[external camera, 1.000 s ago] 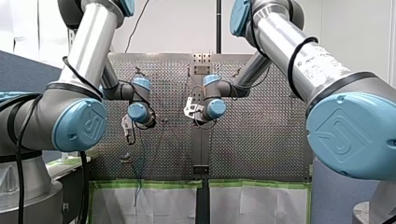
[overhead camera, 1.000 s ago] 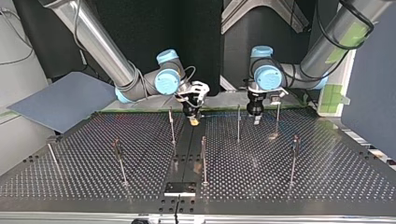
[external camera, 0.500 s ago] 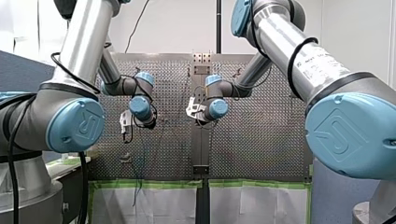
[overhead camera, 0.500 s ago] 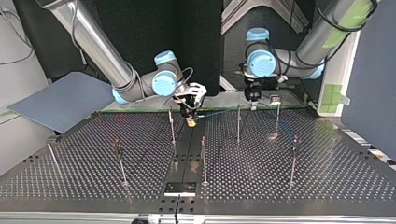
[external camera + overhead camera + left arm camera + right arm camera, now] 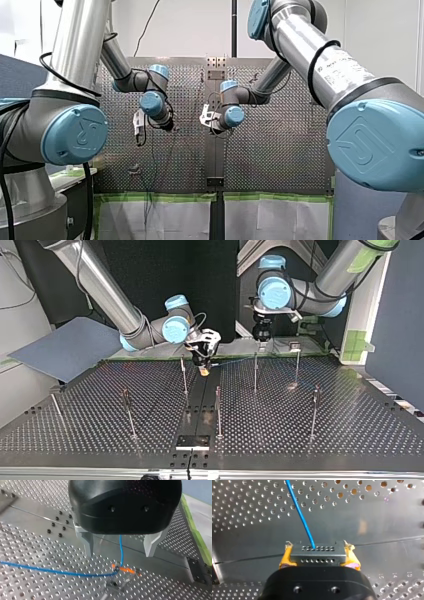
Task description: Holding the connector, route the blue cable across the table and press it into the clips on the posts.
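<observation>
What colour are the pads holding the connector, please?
Yellow pads flank the connector; right wrist view best.

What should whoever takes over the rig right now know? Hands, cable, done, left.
My right hand: shut on the connector, yellow pads on both sides.
My left hand: open, over a post clip.
Blue cable: runs from the connector across the table into that clip, it seems.
Done: one clip, apparently.
Left: the other posts show no cable.
</observation>
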